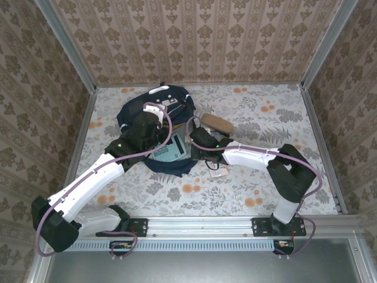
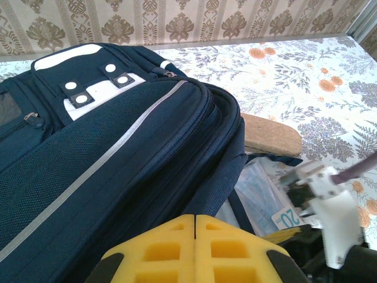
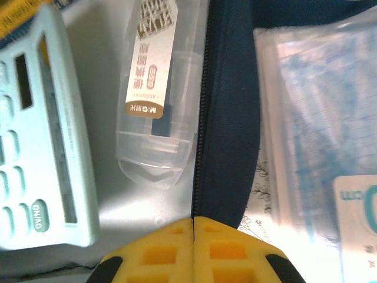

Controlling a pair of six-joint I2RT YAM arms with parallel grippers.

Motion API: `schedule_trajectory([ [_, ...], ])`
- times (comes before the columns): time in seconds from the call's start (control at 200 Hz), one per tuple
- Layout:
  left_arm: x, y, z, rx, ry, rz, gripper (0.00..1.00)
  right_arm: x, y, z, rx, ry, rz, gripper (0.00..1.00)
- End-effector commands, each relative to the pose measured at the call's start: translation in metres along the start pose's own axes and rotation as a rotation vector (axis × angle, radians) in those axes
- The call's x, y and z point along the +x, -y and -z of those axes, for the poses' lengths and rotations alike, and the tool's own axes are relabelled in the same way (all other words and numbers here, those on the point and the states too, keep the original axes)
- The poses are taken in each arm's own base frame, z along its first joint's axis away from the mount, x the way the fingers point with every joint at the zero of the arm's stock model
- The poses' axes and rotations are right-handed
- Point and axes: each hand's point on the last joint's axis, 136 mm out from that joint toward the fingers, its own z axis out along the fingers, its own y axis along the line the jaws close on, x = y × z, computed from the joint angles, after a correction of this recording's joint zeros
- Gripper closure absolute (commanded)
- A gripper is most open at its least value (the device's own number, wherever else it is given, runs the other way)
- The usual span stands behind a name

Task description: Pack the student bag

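Your counter (image 1: 283, 112) has free room right of the student bag (image 1: 131, 113), which lies rear-left with its mouth facing the arms, so with the left pincer (image 2: 195, 227) and right pincer (image 3: 193, 231) both pressed together, the right at the zipper edge, nudge the calculator (image 3: 41, 147) and clear case (image 3: 156, 106) deeper.

The top external view looks steeply down from above and behind the near edge of the table (image 1: 265, 188), facing the far wall (image 1: 200, 41), far enough off to take in the whole surface; the left wrist view sits low and close, looking along the student bag (image 2: 118, 153) toward that wall, the left gripper (image 2: 195, 221) at its bottom edge; the right wrist view looks almost straight down from very near onto the bag's zip edge and a calculator (image 3: 35, 147), the right gripper (image 3: 193, 223) at its bottom edge; all three views share the bag.
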Motion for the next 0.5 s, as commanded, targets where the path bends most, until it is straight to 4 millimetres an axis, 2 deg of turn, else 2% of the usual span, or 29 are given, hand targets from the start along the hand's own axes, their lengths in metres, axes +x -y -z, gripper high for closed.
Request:
schedule_trajectory([
  [0.0, -0.022, 0.003, 0.009, 0.011, 0.085, 0.004, 1.00, -0.011, 0.019, 0.028, 0.087, 0.095, -0.010, 1.00],
  [0.11, -0.021, 0.001, 0.009, 0.003, 0.082, 0.007, 1.00, -0.015, 0.027, 0.043, 0.100, 0.145, -0.043, 1.00],
  [0.23, -0.021, 0.001, 0.010, 0.003, 0.084, 0.008, 1.00, -0.013, 0.035, 0.047, 0.120, 0.166, -0.062, 1.00],
  [0.26, -0.022, 0.001, 0.010, 0.002, 0.086, 0.008, 1.00, -0.012, 0.036, 0.046, 0.124, 0.164, -0.059, 0.90],
  [0.31, -0.021, 0.001, 0.010, 0.005, 0.086, 0.008, 1.00, -0.011, 0.037, 0.046, 0.127, 0.160, -0.052, 0.67],
  [0.405, -0.021, 0.000, 0.010, -0.002, 0.086, 0.009, 1.00, -0.011, 0.038, 0.046, 0.127, 0.159, -0.025, 0.58],
  [0.425, -0.022, 0.000, 0.010, -0.004, 0.088, 0.010, 1.00, -0.011, 0.039, 0.046, 0.129, 0.161, -0.021, 0.54],
  [0.495, -0.022, -0.003, 0.011, -0.017, 0.091, 0.014, 1.00, -0.013, 0.041, 0.048, 0.126, 0.176, -0.009, 0.52],
])
